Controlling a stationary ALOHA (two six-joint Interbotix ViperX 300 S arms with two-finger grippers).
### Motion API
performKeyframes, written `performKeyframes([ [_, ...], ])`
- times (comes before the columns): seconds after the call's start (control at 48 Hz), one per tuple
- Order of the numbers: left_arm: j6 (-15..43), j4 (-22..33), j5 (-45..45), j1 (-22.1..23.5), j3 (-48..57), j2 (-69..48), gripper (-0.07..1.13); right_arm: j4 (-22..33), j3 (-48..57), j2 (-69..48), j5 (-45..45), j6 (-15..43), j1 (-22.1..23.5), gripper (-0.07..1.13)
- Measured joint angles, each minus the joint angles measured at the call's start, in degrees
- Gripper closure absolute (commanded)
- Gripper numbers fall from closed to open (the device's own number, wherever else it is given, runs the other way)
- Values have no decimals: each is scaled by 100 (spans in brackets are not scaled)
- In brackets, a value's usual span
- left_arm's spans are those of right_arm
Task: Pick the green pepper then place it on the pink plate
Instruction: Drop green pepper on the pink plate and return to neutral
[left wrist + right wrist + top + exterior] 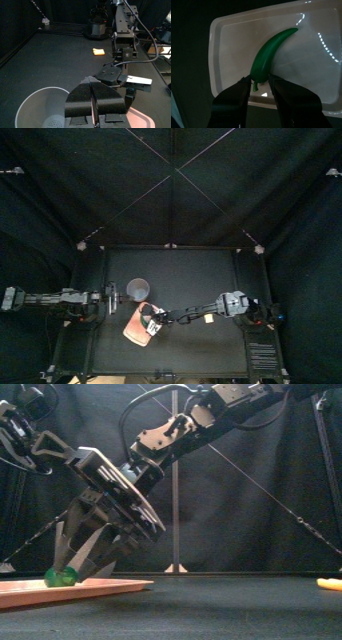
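Green pepper (270,54) lies on the pink plate (231,35), one end between right tool's (261,85) parted jaws.

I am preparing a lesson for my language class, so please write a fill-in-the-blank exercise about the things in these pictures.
1. The curved green toy pepper lies on the flat ____ tray.
2. The jaws of the right gripper stand ____ on either side of the pepper's stem end.
3. The left gripper, near the tall grey speckled cup, has its jaws ____.
4. A small ____ toy lies alone on the black table.
Missing words: pink, open, shut, yellow.
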State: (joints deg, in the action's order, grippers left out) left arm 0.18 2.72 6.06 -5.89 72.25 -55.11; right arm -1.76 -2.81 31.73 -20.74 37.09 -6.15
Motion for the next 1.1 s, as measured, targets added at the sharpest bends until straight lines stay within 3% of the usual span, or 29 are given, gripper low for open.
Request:
performKeyframes([
  [0.229, 0, 0, 0, 0, 0, 0, 95, 483, -176, 0, -70, 0, -105, 20],
  [0.542, 0, -9, -9, 0, 0, 0, 95, 703, -352, -79, -703, 0, -114, 18],
  [1.104, 9, -9, 0, -123, 0, 0, 95, 3252, 809, -1679, -782, -35, -62, 18],
])
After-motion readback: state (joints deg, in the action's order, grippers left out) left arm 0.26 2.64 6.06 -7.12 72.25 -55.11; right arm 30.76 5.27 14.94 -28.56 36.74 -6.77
